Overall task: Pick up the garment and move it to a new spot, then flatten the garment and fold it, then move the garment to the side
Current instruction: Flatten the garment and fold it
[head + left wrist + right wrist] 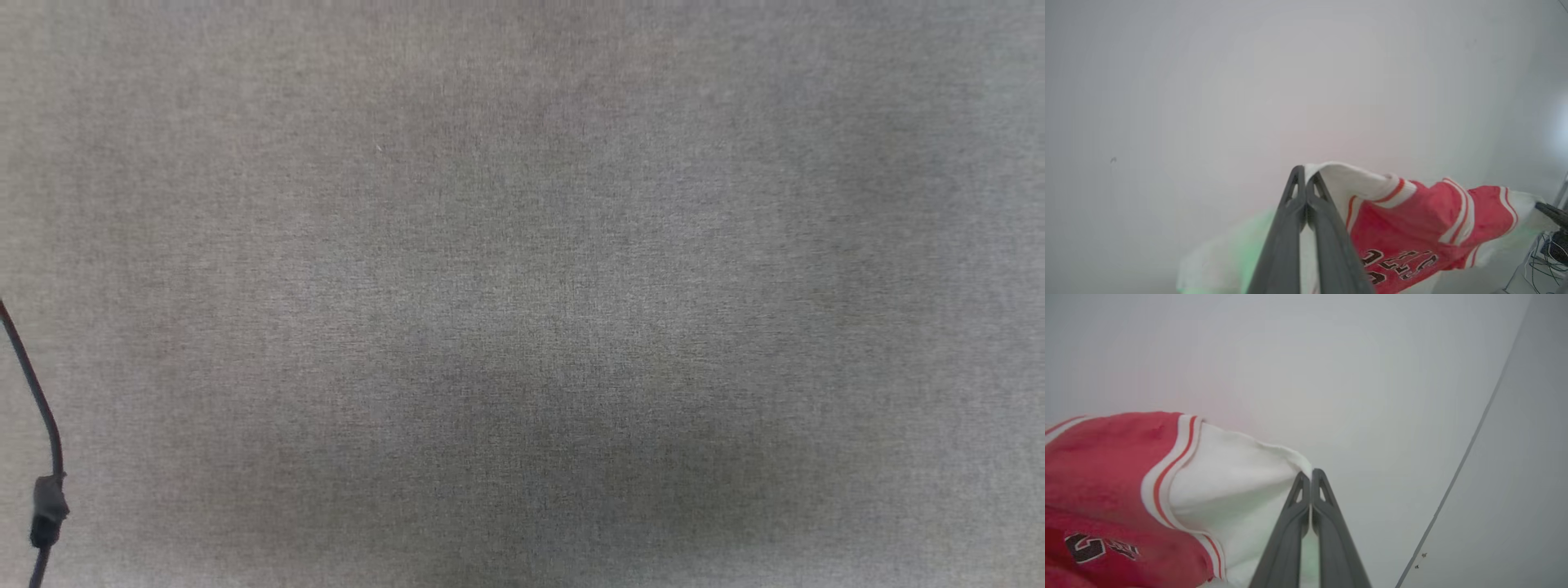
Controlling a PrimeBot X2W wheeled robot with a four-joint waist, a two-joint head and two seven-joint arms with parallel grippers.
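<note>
The garment, a red shirt with white sleeves, striped trim and dark lettering, hangs stretched in the air in front of a pale surface. In the left wrist view my left gripper is shut, with the edge of one white sleeve pinched at its tips. My right gripper is also shut and nips the edge of the other white sleeve, while the garment sags away to the left. The right gripper also appears at the far end of the shirt in the left wrist view.
In the head view a grey cloth-covered tabletop lies below, with a dark cable along its left edge. A tangle of wires sits at the lower right of the left wrist view. A thin seam runs down the pale surface.
</note>
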